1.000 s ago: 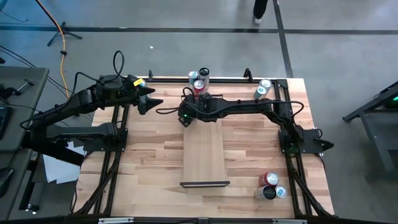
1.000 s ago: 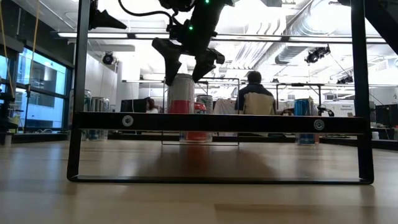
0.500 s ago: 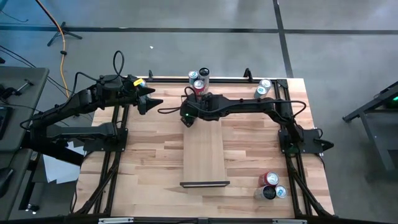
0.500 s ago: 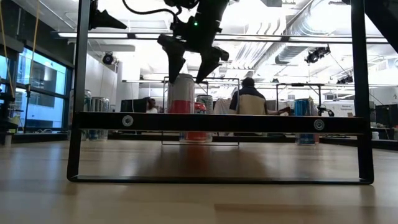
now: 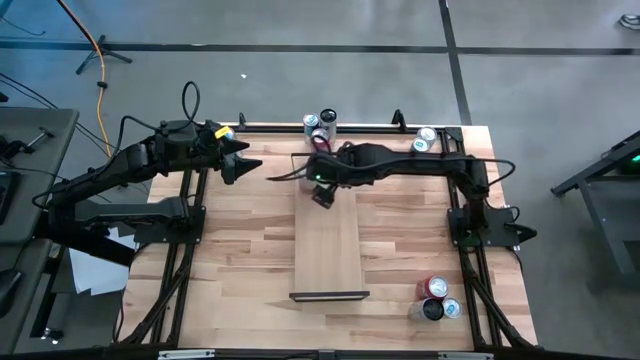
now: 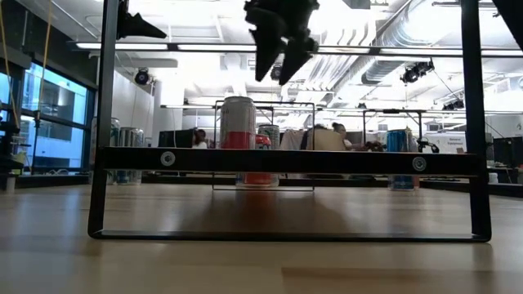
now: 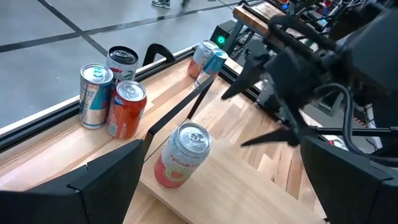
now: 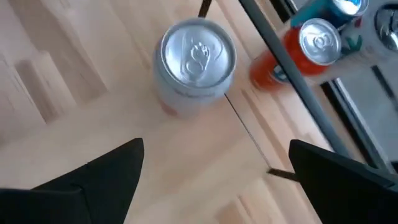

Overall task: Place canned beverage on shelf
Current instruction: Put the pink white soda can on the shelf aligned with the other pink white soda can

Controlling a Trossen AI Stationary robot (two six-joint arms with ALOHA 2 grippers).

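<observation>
Beyond the desk (image 5: 230, 260) lies a grey workshop floor, and the level view looks into a bright lab where seated people show far behind. On the butcher-block top lies the shelf (image 5: 326, 250), a long pale plank with a black rail (image 5: 329, 295) at its near end. The pink-and-white can (image 7: 182, 155) stands upright on the far end of the shelf, alone there and touching nothing else. The right tool (image 6: 279, 59) hangs above and a little to one side of it, jaws spread wide with nothing between them; its own camera looks down on the can's silver lid (image 8: 198, 52). So the placing looks done, as far as one can judge. The left tool (image 5: 243, 164) waits over the desk's far left part, well apart from the shelf, its fingers also spread and empty. A cluster of spare cans (image 7: 112, 93) stands just past the shelf's far rail, and more sit at the desk's right corners. The can would likely handle as a stiff thin-walled cylinder, moderately heavy if full, smooth and rather slippery, easily dented by a hard squeeze. A hold across the mid-body, with jaws level, would suit it best; a tall narrow can may tip if nudged near the top.
</observation>
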